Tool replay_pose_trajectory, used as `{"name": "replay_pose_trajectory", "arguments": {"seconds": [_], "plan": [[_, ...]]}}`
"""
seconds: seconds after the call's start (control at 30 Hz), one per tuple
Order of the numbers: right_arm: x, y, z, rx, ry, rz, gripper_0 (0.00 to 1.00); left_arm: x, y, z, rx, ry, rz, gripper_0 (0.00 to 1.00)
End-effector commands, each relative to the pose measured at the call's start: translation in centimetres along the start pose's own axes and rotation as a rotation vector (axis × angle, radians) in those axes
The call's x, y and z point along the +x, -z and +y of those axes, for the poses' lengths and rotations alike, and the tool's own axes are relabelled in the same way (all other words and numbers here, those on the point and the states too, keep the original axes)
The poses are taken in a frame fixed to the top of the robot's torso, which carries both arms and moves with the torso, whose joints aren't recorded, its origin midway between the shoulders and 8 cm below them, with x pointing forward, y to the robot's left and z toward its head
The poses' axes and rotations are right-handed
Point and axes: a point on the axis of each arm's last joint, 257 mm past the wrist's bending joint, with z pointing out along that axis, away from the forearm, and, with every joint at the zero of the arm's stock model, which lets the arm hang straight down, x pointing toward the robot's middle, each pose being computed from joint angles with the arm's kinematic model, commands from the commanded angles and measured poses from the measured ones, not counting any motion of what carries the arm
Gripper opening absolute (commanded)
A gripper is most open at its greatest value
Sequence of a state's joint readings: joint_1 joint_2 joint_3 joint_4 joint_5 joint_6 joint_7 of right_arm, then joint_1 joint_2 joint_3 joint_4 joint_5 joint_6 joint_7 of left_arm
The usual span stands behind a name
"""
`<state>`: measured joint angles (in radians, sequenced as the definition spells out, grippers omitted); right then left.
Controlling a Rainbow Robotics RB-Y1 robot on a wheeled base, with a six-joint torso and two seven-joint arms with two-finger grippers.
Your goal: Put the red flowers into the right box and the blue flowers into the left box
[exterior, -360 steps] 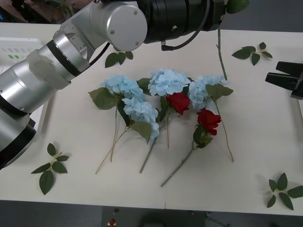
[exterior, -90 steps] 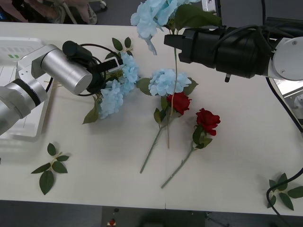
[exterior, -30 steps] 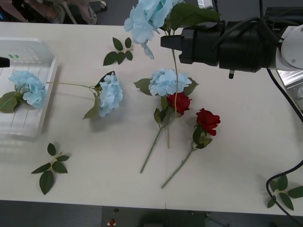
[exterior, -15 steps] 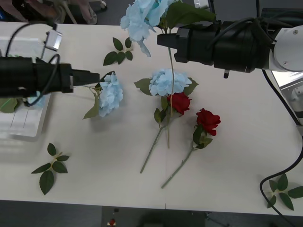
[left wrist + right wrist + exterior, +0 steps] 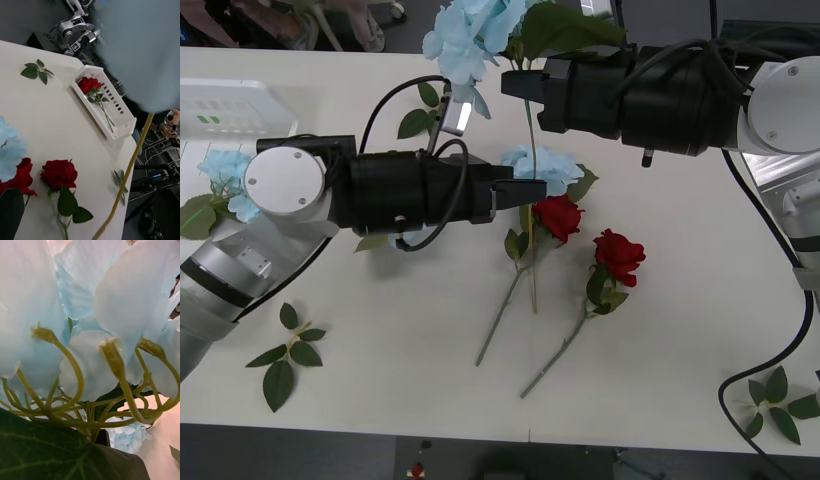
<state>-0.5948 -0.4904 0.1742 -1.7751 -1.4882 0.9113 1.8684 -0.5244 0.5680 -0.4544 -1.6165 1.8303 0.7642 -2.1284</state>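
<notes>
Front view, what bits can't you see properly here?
- Front view: the left arm covers a blue flower on the table; just a leaf and some petals poke out below it.
- Front view: the lifted blue flower is cut off by the top edge.
- Right wrist view: a big green leaf hides much of that arm's fingers.
- Left wrist view: a blurred pale shape hides the room behind the white box holding a red rose.

The left arm (image 5: 330, 195) is blocking the table's middle, a hanging blue-flower stem (image 5: 531, 200) is crossing ahead of it, while bare tabletop (image 5: 700, 300) is lying open rightward.
</notes>
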Motion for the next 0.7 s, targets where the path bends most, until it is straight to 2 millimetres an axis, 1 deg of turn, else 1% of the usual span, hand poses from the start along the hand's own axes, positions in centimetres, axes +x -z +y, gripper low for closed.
{"name": "replay_pose_trajectory", "arguments": {"seconds": [0.03, 0.07, 0.1, 0.33, 0.7], "plan": [[-2.45, -0.81, 2.75, -0.046, 0.036, -0.037, 0.00, -2.62, -2.27, -2.13, 0.014, -0.123, -0.033, 0.58], [-2.51, -0.84, 2.81, -0.048, 0.034, -0.040, 0.00, -2.76, -2.63, -2.39, 0.018, -0.119, -0.040, 0.04], [-2.47, -0.94, 2.93, -0.051, 0.033, -0.040, 0.00, -2.89, -2.85, -2.45, 0.018, -0.116, -0.047, 0.00], [-2.42, -1.03, 3.05, -0.054, 0.030, -0.040, 0.00, -2.90, -2.46, -1.95, 0.004, -0.126, -0.042, 0.00], [-2.28, -1.04, 2.99, -0.052, 0.024, -0.036, 0.00, -3.48, -2.19, -1.91, 0.000, -0.139, -0.056, 0.00]]}}
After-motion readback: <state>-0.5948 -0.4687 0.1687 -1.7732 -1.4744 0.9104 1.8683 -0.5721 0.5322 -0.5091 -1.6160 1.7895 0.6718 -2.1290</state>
